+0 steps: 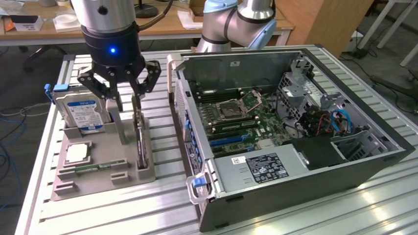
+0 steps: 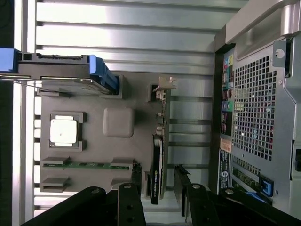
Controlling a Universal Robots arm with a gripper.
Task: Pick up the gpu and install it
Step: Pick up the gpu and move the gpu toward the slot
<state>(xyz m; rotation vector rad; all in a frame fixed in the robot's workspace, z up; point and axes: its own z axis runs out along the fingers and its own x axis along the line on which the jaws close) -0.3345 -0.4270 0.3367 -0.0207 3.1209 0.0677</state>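
The gpu (image 1: 141, 144) stands on its edge in a slot along the side of the grey holder (image 1: 104, 178) nearest the computer case. The wrist view looks down on the gpu (image 2: 159, 155) edge-on, a thin dark strip with its silvery bracket (image 2: 162, 88) at one end. My gripper (image 1: 129, 105) hangs open just above the card's far end. Its black fingers (image 2: 136, 175) stand on either side of the gpu without touching it, and my gripper (image 2: 159, 186) holds nothing.
The holder also carries an upright hard drive (image 1: 81, 113), a square silver processor chip (image 1: 77, 152) and a memory stick (image 1: 91, 168). The open computer case (image 1: 365, 161) lies at the exterior view's right, motherboard (image 1: 242, 122) exposed. All rest on a slatted aluminium table (image 1: 98, 215).
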